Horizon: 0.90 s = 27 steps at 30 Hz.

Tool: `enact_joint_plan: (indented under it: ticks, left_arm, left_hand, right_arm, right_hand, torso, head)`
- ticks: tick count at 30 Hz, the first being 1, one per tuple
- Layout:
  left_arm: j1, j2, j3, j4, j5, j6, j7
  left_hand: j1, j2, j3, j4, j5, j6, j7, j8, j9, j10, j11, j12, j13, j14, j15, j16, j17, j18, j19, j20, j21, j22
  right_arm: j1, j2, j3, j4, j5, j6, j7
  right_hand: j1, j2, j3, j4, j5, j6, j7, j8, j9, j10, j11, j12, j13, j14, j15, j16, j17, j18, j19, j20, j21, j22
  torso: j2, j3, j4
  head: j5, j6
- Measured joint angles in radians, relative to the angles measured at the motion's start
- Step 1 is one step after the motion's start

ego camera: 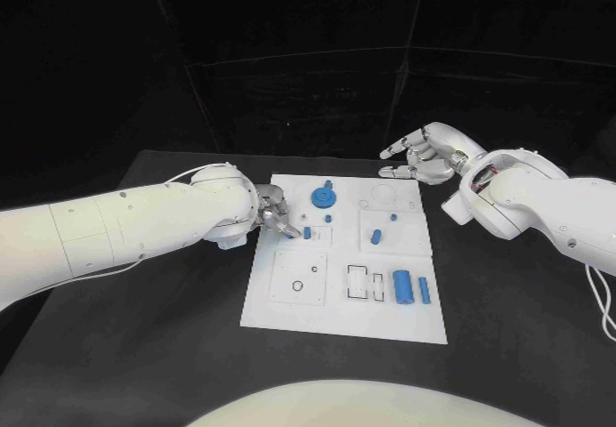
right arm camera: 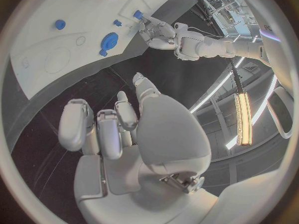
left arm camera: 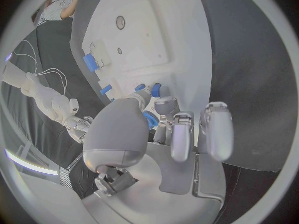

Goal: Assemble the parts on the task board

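While your left hand (ego camera: pixel 272 213) is pinching a small blue part (left arm camera: pixel 149 119) in its fingers at the task board's (ego camera: pixel 289 316) left edge | you are needing a squared descent | right hand (ego camera: pixel 427 151) is hovering, fingers spread, holding nothing.

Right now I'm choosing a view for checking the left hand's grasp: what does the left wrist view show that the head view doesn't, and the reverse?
Left wrist view alone: the left hand's fingers close up, pinching a small blue part over the task board.

Head view alone: the whole of the large blue round part.

Both: two blue cylinders lying near the board's front right, the right hand beyond the board's far edge, the board and the left hand at its left edge.
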Motion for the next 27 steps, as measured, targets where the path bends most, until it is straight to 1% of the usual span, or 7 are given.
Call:
enact_joint_plan:
  ticks: [3, 14, 18, 20, 21, 23, 27]
  left_arm:
    - [0.0, 0.002, 0.0, -0.004, 0.0, 0.0, 0.0]
    - [-0.001, 0.011, -0.001, -0.018, 0.0, 0.0, 0.0]
    - [-0.001, 0.014, -0.001, -0.022, 0.0, 0.001, 0.0]
    - [-0.001, 0.015, -0.001, -0.024, 0.0, 0.002, -0.001]
    - [-0.001, 0.016, -0.001, -0.024, 0.0, 0.002, -0.001]
    - [-0.001, 0.017, -0.001, -0.026, -0.001, 0.003, -0.001]
    - [-0.001, 0.019, -0.001, -0.03, -0.001, 0.005, -0.001]
  left_hand:
    - [-0.009, 0.0, -0.007, 0.007, 0.0, 0.001, -0.001, 0.0, -0.001, 0.003, -0.003, 0.0, 0.0, 0.0, 0.0, 0.0, 0.0, 0.0, 0.001, -0.001, 0.0, 0.0]
    - [-0.025, 0.008, -0.033, 0.028, 0.0, 0.006, 0.001, 0.0, -0.003, 0.007, 0.0, 0.0, 0.0, 0.0, 0.0, 0.0, 0.0, 0.0, 0.004, -0.004, 0.0, 0.0]
    - [-0.05, 0.017, -0.053, 0.048, 0.0, 0.01, 0.004, -0.004, -0.005, 0.007, 0.0, 0.0, 0.0, 0.0, 0.0, 0.0, 0.0, 0.0, 0.004, -0.004, 0.0, 0.0]
    - [-0.055, 0.015, -0.063, 0.058, 0.0, 0.01, 0.004, -0.004, -0.006, 0.007, 0.0, 0.0, 0.0, 0.0, 0.0, 0.0, 0.0, 0.0, 0.004, -0.004, 0.0, 0.0]
    - [-0.057, 0.016, -0.065, 0.059, 0.0, 0.01, 0.004, -0.004, -0.006, 0.007, 0.0, 0.0, 0.0, 0.0, 0.0, 0.0, 0.0, 0.0, 0.004, -0.004, 0.0, 0.0]
    - [-0.06, 0.017, -0.069, 0.064, 0.0, 0.01, 0.004, -0.004, -0.006, 0.007, 0.0, 0.0, 0.0, 0.0, 0.0, 0.0, 0.0, 0.0, 0.004, -0.004, 0.0, 0.0]
    - [-0.071, 0.017, -0.087, 0.076, 0.0, 0.013, 0.001, -0.004, -0.005, 0.009, 0.003, 0.0, 0.0, 0.0, 0.0, 0.0, 0.0, 0.0, 0.004, -0.003, 0.0, 0.0]
  right_arm:
    - [0.0, 0.0, 0.0, 0.0, 0.0, 0.0, 0.0]
    - [0.0, 0.0, 0.0, 0.002, 0.0, 0.0, 0.002]
    - [0.0, 0.0, 0.0, 0.005, 0.0, -0.001, 0.003]
    - [0.0, 0.0, 0.0, 0.007, 0.0, -0.001, 0.003]
    - [0.0, -0.001, 0.0, 0.007, 0.0, -0.001, 0.003]
    - [0.0, -0.001, 0.0, 0.009, 0.0, -0.001, 0.004]
    - [0.0, -0.002, 0.0, 0.01, 0.0, -0.001, 0.005]
  right_hand:
    - [0.0, 0.0, 0.0, 0.0, 0.0, 0.0, 0.0, 0.0, 0.0, 0.0, 0.0, 0.0, -0.001, 0.0, 0.0, 0.0, 0.0, 0.0, 0.0, 0.0, 0.0, -0.001]
    - [0.0, 0.0, 0.0, 0.0, 0.0, 0.0, 0.0, 0.0, 0.0, 0.0, 0.0, 0.0, -0.001, 0.0, 0.0, 0.0, 0.0, 0.0, 0.0, 0.0, 0.0, -0.001]
    - [0.0, 0.0, -0.003, 0.003, 0.0, 0.0, 0.0, 0.0, 0.0, 0.0, 0.0, -0.004, -0.002, 0.0, 0.0, 0.0, 0.0, 0.0, 0.0, 0.0, -0.004, -0.003]
    - [0.0, 0.0, -0.003, 0.003, 0.0, 0.0, 0.0, 0.0, 0.0, 0.0, 0.0, -0.004, -0.002, 0.0, 0.0, 0.0, 0.0, 0.0, 0.0, 0.0, -0.004, -0.003]
    - [0.0, 0.0, -0.005, 0.005, 0.0, 0.0, 0.0, 0.0, 0.0, 0.0, 0.0, -0.004, -0.003, 0.0, 0.0, 0.0, 0.0, 0.001, 0.0, 0.0, -0.004, -0.004]
    - [-0.005, 0.005, -0.005, 0.005, 0.0, 0.0, 0.0, 0.0, 0.0, -0.004, -0.004, -0.004, -0.003, 0.0, 0.0, 0.0, 0.0, 0.016, 0.0, 0.0, -0.004, -0.003]
    - [-0.005, 0.005, -0.005, 0.005, 0.0, 0.0, 0.0, 0.0, 0.0, -0.004, -0.004, -0.004, -0.003, 0.0, 0.0, 0.0, 0.0, 0.016, 0.0, 0.0, -0.004, -0.004]
  torso:
    - [0.0, -0.0001, 0.0002]
    - [0.0, -0.0004, 0.0009]
    - [0.0, -0.0004, 0.0009]
    - [0.0, -0.0004, 0.0009]
    - [0.0, -0.0004, 0.0009]
    - [0.0, -0.0004, 0.0009]
    - [0.0, -0.0004, 0.0009]
  head:
    - [0.0, 0.0]
    - [0.0, 0.0]
    - [0.0, 0.0]
    - [-0.001, 0.0]
    - [-0.001, 0.0]
    - [-0.002, 0.0]
    - [-0.003, 0.0]
